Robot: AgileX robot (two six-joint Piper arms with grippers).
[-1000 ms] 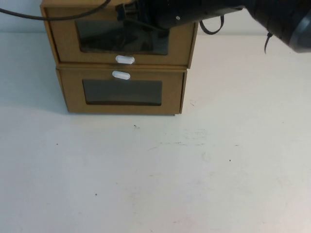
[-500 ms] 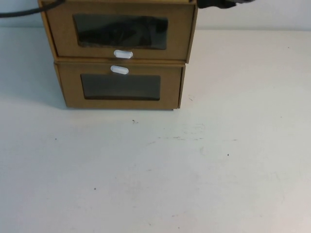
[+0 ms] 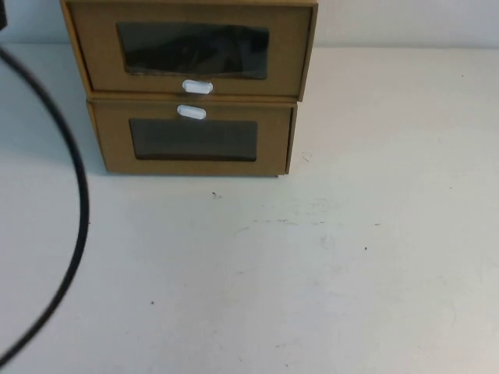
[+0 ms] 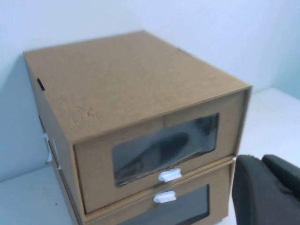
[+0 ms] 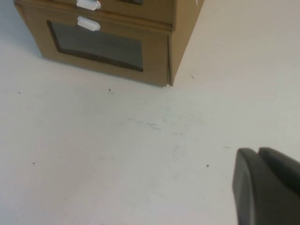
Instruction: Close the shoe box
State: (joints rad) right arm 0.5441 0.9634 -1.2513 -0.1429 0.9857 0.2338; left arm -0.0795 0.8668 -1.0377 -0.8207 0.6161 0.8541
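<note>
The shoe box [image 3: 191, 48] is the upper of two stacked brown boxes at the back of the table, with its white tab [image 3: 197, 86] below its window. Its front panel sits flush with its shell in the left wrist view [image 4: 154, 145]. Neither gripper shows in the high view. My left gripper [image 4: 261, 161] is shut and empty, hovering in front of the stack off its front corner. My right gripper [image 5: 258, 154] is shut and empty, above the bare table well in front of the boxes.
The lower brown box [image 3: 191, 142] has its white tab [image 3: 192, 112] above its window. A black cable [image 3: 78, 202] arcs across the left side of the high view. A pale wall stands behind the stack.
The right arm that reached over the upper box has pulled out of the high view. The stack has not moved on the table. A black cable has swung in on the left.
</note>
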